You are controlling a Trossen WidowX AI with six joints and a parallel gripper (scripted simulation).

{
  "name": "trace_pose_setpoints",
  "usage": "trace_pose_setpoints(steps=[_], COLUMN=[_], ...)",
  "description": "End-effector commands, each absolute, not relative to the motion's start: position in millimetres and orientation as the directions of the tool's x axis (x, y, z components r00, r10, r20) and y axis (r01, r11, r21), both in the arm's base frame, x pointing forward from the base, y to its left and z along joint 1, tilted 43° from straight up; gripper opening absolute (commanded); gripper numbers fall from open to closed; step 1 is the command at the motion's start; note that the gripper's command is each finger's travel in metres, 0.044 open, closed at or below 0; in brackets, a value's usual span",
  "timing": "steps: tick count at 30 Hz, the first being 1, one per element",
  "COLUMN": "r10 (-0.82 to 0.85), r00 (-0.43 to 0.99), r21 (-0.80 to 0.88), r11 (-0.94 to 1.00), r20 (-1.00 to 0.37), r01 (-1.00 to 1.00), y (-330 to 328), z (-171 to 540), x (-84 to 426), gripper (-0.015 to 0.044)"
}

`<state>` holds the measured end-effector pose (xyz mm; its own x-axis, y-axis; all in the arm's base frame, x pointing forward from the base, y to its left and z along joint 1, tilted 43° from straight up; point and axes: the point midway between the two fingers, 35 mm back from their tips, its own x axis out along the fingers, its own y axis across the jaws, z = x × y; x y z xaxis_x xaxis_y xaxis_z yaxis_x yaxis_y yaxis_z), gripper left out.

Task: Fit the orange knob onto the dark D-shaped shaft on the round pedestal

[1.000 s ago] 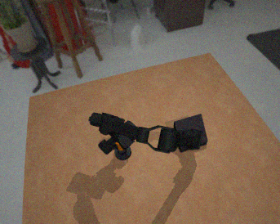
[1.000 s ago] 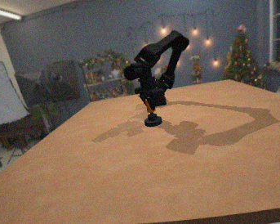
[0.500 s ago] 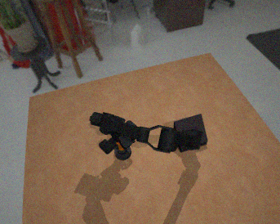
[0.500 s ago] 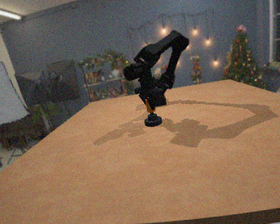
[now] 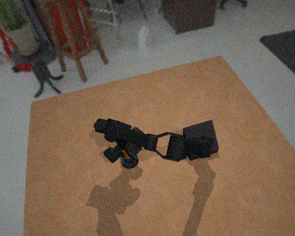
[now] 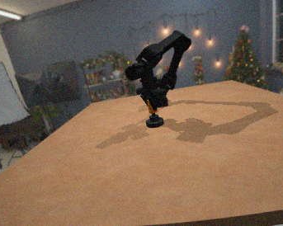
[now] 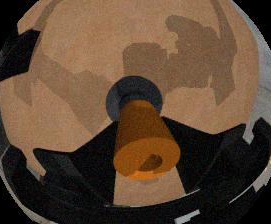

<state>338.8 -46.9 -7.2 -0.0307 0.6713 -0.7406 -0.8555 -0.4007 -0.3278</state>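
The claw (image 5: 120, 154) (image 6: 153, 106) (image 7: 139, 123) pinches the knob (image 5: 125, 154) (image 6: 151, 108) (image 7: 145, 135). The knob is tilted, its narrow end directed at the pedestal (image 5: 129, 163) (image 6: 155, 122) (image 7: 117, 96). Seating is incomplete. Contact between knob and shaft cannot be determined.

The pedestal (image 5: 129, 163) (image 6: 155, 123) (image 7: 115, 102) stood on the worktop (image 5: 68, 129) (image 6: 115, 185) (image 7: 86, 30), left of the arm's base (image 5: 208, 127) in the top view. The knob (image 5: 126, 154) (image 6: 151, 108) (image 7: 146, 145) sat between the fingers, above the pedestal's foot; whether it touched the shaft was unclear. Beyond the worktop, a potted plant (image 5: 25, 40) rested on a stand (image 5: 41, 71) at upper left. In the exterior view, a Christmas tree (image 6: 247, 59) stood behind, to the right.
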Motion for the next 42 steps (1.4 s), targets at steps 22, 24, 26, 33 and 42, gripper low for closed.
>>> trace_pose_setpoints(steps=[22,24,26,33,42], r10=[0.669,0.669,0.669,0.669,0.669], r00=[-0.029,-0.029,-0.029,-0.029,-0.03], r21=[-0.329,-0.344,-0.378,-0.443,-0.443], r11=[-0.402,-0.418,-0.455,-0.523,-0.523], r20=[-0.742,-0.742,-0.742,-0.742,-0.742], r01=[-0.855,-0.841,-0.806,-0.728,-0.728], y=[-48.8,-48.8,-48.9,-47.9,-46.9], z=[-6.8,-6.8,-7.1,-9.7,-8.1], x=[339.3,339.4,339.6,339.3,337.3], gripper=[0.0,0.0,0.0,0.0,0.0])
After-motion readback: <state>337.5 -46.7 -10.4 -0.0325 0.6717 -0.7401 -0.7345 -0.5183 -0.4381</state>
